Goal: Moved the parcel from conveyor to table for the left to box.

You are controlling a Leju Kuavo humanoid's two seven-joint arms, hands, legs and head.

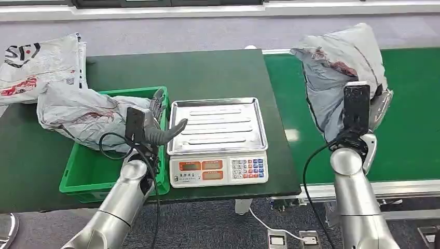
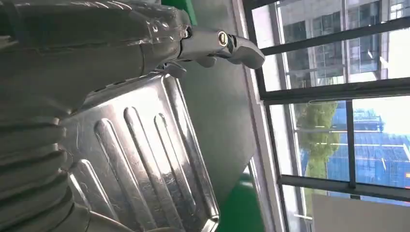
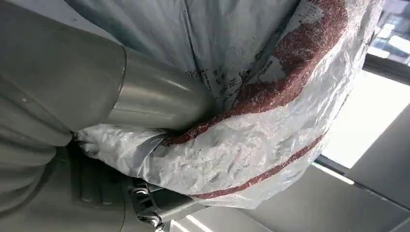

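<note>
Right hand point(image 1: 374, 111) gripping parcel point(image 1: 337, 62), long axis upright

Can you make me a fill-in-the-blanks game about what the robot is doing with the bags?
1. The right hand holds a grey parcel above the green ____.
2. The crate beside the scale is coloured ____.
3. The shiny tray on top of the scale is ____.
4. Another grey bag lies partly in the crate, by the ____ hand.

Missing words: conveyor; green; empty; left
</note>
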